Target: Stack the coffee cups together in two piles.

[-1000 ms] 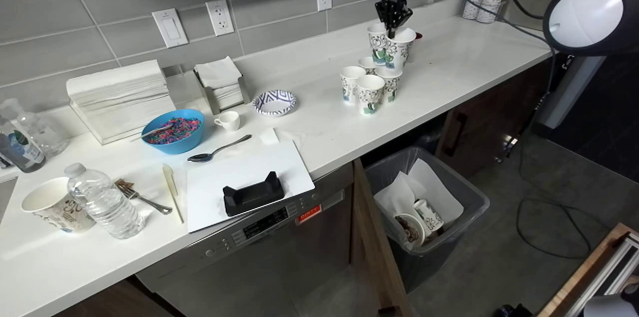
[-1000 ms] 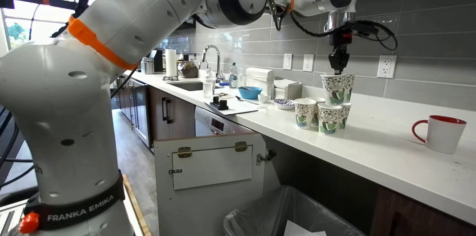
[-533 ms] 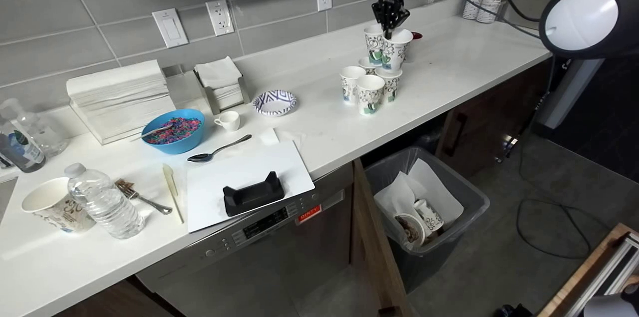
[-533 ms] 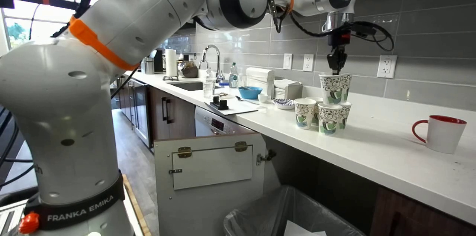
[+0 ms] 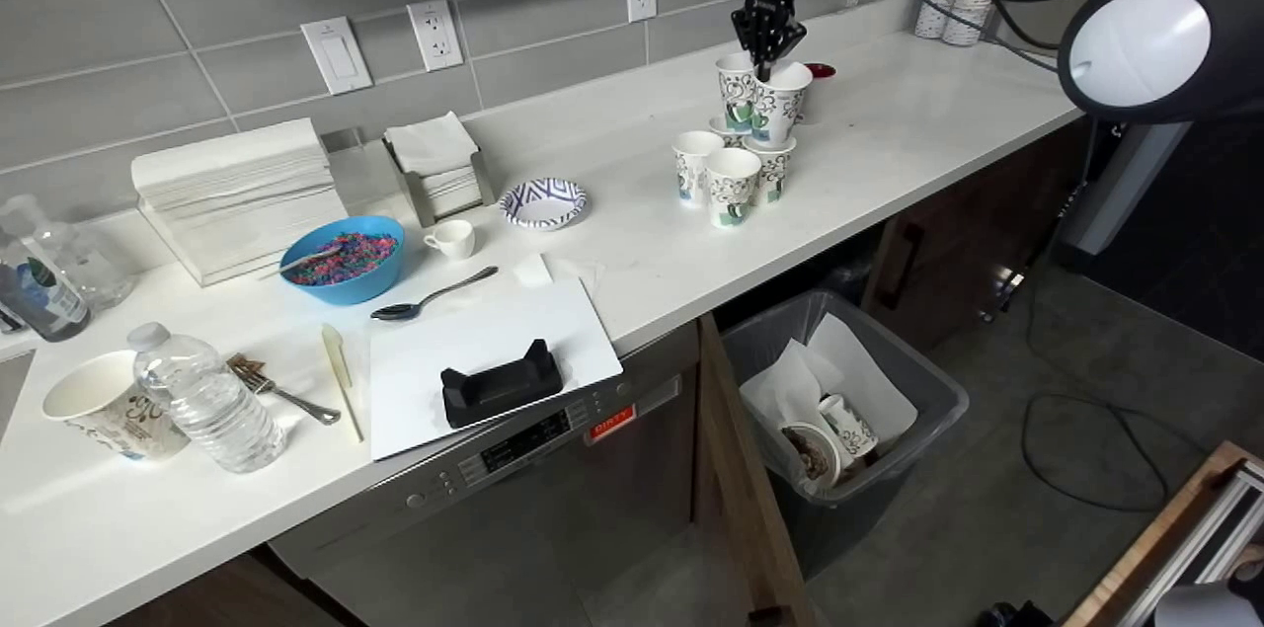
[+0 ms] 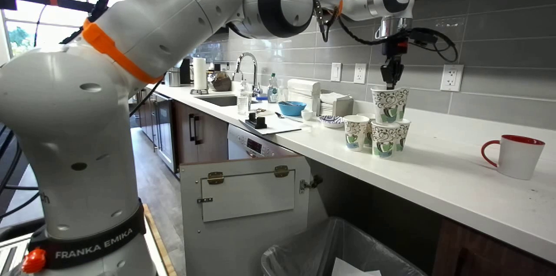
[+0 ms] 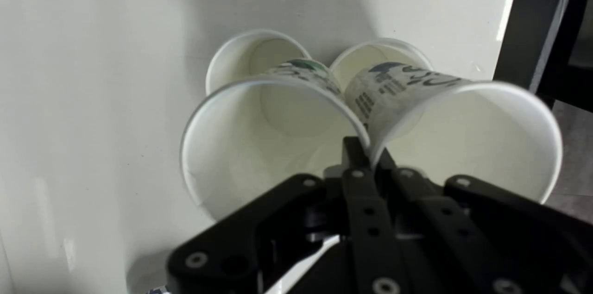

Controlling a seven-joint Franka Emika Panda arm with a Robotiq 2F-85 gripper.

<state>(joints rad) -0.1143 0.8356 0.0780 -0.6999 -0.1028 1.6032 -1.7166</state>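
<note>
Here we see the gripper (image 7: 370,153) closed on two coffee cups (image 7: 268,141), their adjoining rims pinched together, one fingertip inside each. Mouths upward, the held pair hangs above four standing cups (image 5: 733,188) grouped on the counter (image 5: 889,123); we cannot tell whether bases and rims touch. Farther along, a blue bowl (image 5: 373,288) contains pink and blue pieces (image 5: 357,255) and a utensil (image 5: 314,258), and a gray bin (image 5: 839,528) contains white paper (image 5: 874,390), a tipped printed cup (image 5: 851,427) and a round container (image 5: 810,454) with brown remains. Compared with one second earlier, we find the held pair slightly lower and a little farther left in both exterior views; the standing cups keep their places. The counter is white, running before a gray tiled wall (image 5: 553,5) and above a dishwasher (image 5: 553,518) with a red "DIRTY" label (image 5: 610,424). In an exterior view we note a red-lined mug (image 6: 521,158), a sink (image 6: 222,101) with its faucet (image 6: 254,69), and an open cabinet door (image 6: 247,200) beside the bin.
</note>
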